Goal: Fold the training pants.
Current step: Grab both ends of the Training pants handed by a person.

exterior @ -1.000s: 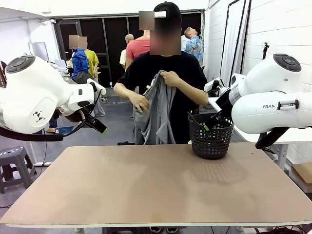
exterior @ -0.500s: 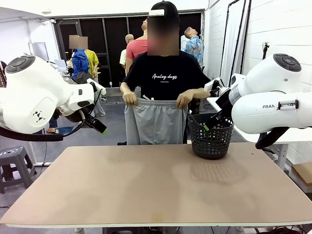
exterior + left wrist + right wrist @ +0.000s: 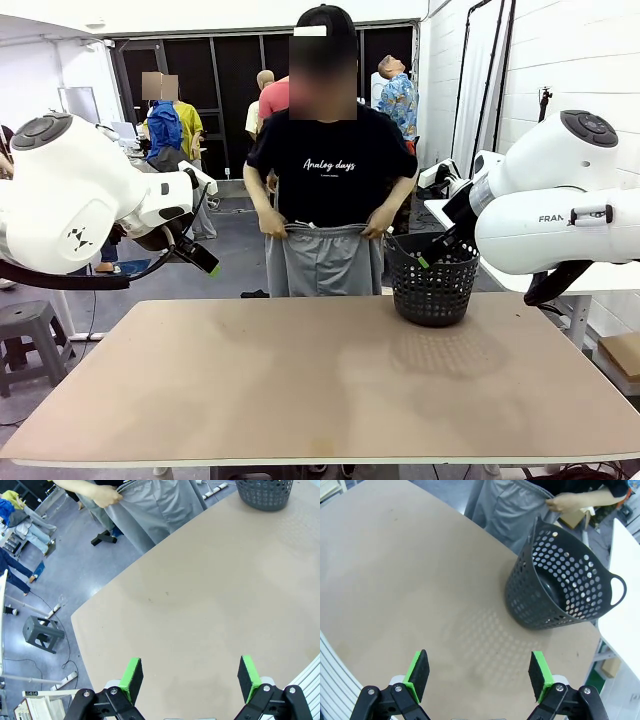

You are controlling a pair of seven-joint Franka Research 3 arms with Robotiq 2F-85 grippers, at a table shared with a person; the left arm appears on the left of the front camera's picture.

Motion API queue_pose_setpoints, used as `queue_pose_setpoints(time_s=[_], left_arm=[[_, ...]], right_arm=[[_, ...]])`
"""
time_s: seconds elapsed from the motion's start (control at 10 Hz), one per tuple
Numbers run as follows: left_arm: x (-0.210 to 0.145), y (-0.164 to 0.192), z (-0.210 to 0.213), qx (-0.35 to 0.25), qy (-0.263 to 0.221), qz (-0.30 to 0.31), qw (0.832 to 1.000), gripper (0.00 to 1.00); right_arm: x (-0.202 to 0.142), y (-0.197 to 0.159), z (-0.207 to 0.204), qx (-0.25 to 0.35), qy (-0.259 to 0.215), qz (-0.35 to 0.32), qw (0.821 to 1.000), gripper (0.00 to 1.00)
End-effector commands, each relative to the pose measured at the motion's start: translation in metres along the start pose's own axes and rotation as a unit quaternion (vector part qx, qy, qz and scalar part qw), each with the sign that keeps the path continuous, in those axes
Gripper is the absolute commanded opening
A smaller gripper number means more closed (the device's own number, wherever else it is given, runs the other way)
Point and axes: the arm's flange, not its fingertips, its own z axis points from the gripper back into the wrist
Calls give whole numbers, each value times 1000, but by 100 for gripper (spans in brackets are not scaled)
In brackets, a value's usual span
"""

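Observation:
A person at the far side of the table holds the light grey training pants (image 3: 322,260) by the waistband with both hands, legs hanging behind the table's far edge. The same pants (image 3: 155,505) hang at the top of the left wrist view, and the pants (image 3: 507,507) appear again at the top of the right wrist view. My left gripper (image 3: 189,677) is open above the bare tabletop, nothing between its green pads. My right gripper (image 3: 479,675) is open too, above the table near the basket. In the front view the left gripper (image 3: 205,262) hangs raised at the left and the right gripper (image 3: 430,255) at the right.
A black perforated basket (image 3: 432,280) stands at the table's far right; seen from the right wrist, the basket (image 3: 565,587) has nothing visible inside. The brown table (image 3: 320,390) stretches between the arms. A grey stool (image 3: 42,632) stands on the floor beyond the table's left edge.
The person has shaken the bunched pants out, spread them by the waistband, and lowered them from chest to waist height. Both arms have stayed still.

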Motion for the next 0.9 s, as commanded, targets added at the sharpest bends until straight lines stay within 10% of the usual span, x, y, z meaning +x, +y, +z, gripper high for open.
queue_pose_setpoints(time_s=[0.0, 0.8], left_arm=[[0, 0, 1, 1, -1, -2, 1000, 100], [0, 0, 1, 1, -1, -2, 1000, 100]], right_arm=[[0, 0, 0, 0, 0, 1, 1000, 100], [0, 0, 0, 0, 0, 1, 1000, 100]])
